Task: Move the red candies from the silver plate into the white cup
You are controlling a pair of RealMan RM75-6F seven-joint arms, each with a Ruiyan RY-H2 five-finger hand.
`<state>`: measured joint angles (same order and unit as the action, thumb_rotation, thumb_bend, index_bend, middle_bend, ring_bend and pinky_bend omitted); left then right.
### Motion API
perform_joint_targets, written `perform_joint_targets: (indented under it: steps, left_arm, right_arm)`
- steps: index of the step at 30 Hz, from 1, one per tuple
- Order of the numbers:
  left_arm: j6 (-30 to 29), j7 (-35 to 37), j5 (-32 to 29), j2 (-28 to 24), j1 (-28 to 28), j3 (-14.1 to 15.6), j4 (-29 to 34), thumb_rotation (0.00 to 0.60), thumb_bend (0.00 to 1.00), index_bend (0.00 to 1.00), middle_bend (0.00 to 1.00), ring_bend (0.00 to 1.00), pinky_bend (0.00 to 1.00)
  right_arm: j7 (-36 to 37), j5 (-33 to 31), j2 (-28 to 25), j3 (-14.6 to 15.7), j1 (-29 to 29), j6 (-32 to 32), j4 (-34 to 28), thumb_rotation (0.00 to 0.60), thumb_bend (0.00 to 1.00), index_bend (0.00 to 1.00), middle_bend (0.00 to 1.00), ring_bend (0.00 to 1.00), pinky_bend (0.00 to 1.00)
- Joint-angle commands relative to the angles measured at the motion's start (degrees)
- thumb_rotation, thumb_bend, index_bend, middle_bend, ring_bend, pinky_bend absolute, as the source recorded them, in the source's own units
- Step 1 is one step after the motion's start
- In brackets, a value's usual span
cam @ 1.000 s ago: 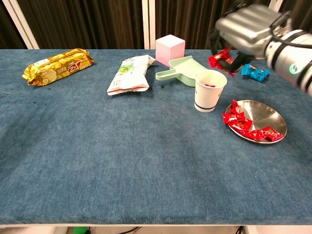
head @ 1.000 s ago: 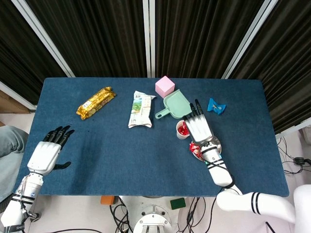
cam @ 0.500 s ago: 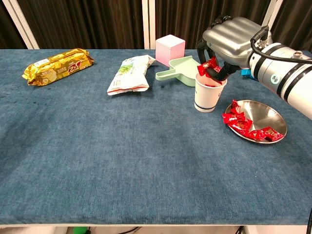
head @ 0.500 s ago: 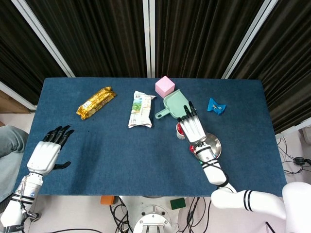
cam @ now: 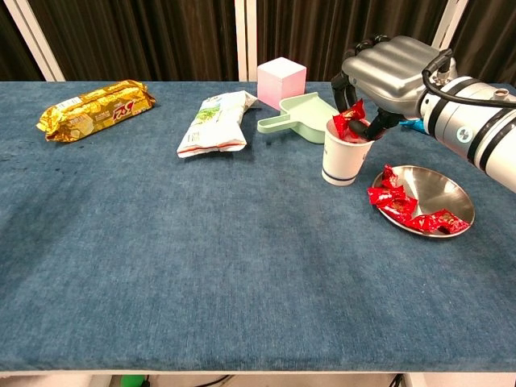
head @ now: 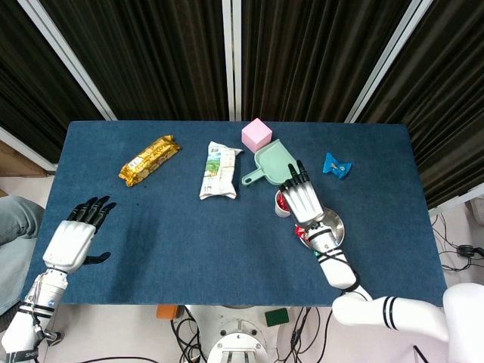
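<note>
My right hand (cam: 393,66) hovers over the white cup (cam: 346,159) and pinches a red candy (cam: 351,122) between thumb and finger, right at the cup's mouth. Red shows inside the cup. To the right of the cup lies the silver plate (cam: 442,187) with several red candies (cam: 400,203) along its near and left rim. In the head view the right hand (head: 303,199) covers the right part of the cup (head: 280,204), and the plate (head: 335,225) peeks out beside the wrist. My left hand (head: 78,234) rests open near the table's front left edge, far from all this.
Behind the cup lie a green dustpan (cam: 300,115) and a pink cube (cam: 281,79). A white snack bag (cam: 214,121) and a gold snack pack (cam: 97,106) lie further left. A blue candy (head: 336,165) sits at the back right.
My right hand has carried the red candy leftward from beyond the cup to just above it and lowered it to the rim. The left hand has not moved.
</note>
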<state>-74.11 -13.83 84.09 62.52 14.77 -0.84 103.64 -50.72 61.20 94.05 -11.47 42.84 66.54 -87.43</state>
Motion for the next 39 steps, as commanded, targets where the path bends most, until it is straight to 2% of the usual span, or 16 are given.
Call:
perform_joint_targets:
  steps: [1,6,11,20,26,31,34,39]
  left_arm:
    - [0.01,-0.05,-0.04,0.03,0.01,-0.01,0.0,0.6,0.03,0.1,0.03,0.01,0.14]
    - [0.17,-0.36,-0.19,0.08,0.06,0.04,0.17,0.6,0.03,0.1,0.03,0.01,0.14]
    - [0.22,-0.75,-0.27,0.13,0.07,0.08,0.41,0.6,0.03,0.1,0.03,0.01,0.14]
    - [0.15,-0.75,-0.34,-0.07,0.02,0.11,0.64,0.6,0.03,0.1,0.03,0.01,0.14]
    - [-0.16,-0.26,-0.25,-0.31,-0.12,0.06,0.64,0.6,0.03,0.11,0.03,0.01,0.14]
    - [-0.17,-0.59,0.16,-0.26,-0.11,0.24,0.91,0.6,0.03,0.1,0.03,0.01,0.14]
    - [-0.39,-0.86,0.35,-0.24,-0.21,0.32,1.12,0.6,0.03,0.1,0.03,0.0,0.14]
    - [-0.38,-1.14,0.52,-0.19,-0.24,0.44,1.22,0.6,0.03,0.11,0.03,0.01,0.14]
  right_arm:
    - [0.44,0.07,-0.34,0.12,-0.06,0.04,-0.13,0.6,0.46,0.48,0.37,0.03,0.0]
    - [0.92,0.25,-0.94,0.45,-0.16,0.17,-0.5,0.6,0.46,0.44,0.32,0.0,0.0]
    - [1.16,0.29,-1.22,0.65,-0.05,0.08,-0.7,0.6,0.46,0.34,0.27,0.0,0.0]
    - [3.73,3.73,-3.94,2.02,-2.21,3.5,-4.01,0.6,0.44,0.31,0.25,0.0,0.0]
    - [6.57,11.93,-10.79,8.34,-8.44,10.04,-11.06,0.6,0.41,0.31,0.25,0.0,0.0]
    - [6.78,13.88,-15.64,13.35,-12.81,11.35,-14.7,0.6,0.34,0.27,0.22,0.0,0.0]
    - [7.67,14.27,-16.64,15.24,-14.41,10.67,-14.78,0.6,0.3,0.25,0.19,0.0,0.0]
    - [9.12,13.58,-16.22,16.68,-16.16,8.79,-13.2,0.6,0.29,0.24,0.11,0.0,0.0]
